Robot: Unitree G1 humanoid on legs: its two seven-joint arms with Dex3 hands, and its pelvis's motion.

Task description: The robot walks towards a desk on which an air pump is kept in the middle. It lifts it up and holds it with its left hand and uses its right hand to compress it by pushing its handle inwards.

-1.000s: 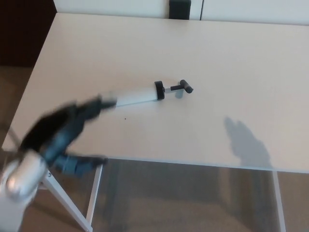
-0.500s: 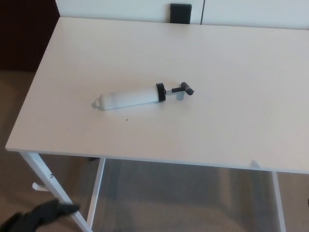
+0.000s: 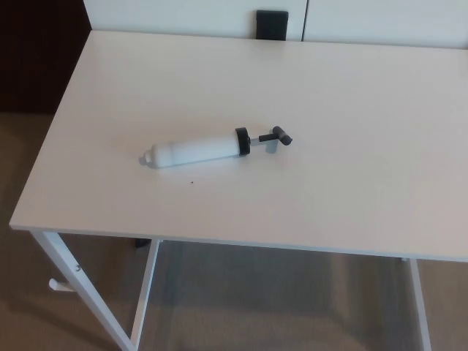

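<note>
A white air pump [image 3: 197,149] lies on its side near the middle of the white desk [image 3: 344,197]. Its rounded nozzle end points left. A black collar [image 3: 242,140] caps its right end, and a short rod leads to the black T-handle [image 3: 278,136], which sits close to the collar. Neither of my hands shows in the head view.
The desk's front edge [image 3: 234,241] runs across the lower part of the picture, with white legs [image 3: 66,274] and brown carpet [image 3: 278,300] below. A black block [image 3: 271,25] stands against the white wall at the desk's far edge. A dark upright surface stands at the far left.
My left hand, over the desk's front left a second ago, dropped below the desk edge and has now left the picture. The pump has not moved.
</note>
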